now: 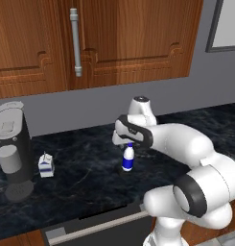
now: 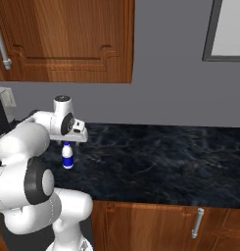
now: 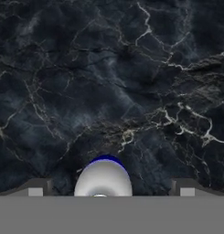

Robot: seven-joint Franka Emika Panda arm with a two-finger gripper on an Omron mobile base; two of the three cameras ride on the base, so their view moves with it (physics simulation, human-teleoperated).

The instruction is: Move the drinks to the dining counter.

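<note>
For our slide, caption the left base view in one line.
Open gripper poised above the small white bottle on the black counter.

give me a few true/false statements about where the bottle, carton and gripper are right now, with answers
1. The gripper is right above the bottle, jaws open. True.
2. The bottle lies on its side. False: it stands upright on the counter.
3. The carton stands between the coffee machine and the bottle. True.
4. The carton is in the gripper. False: it stands on the counter, apart from the gripper.
5. The bottle's label is red. False: it is blue.
</note>
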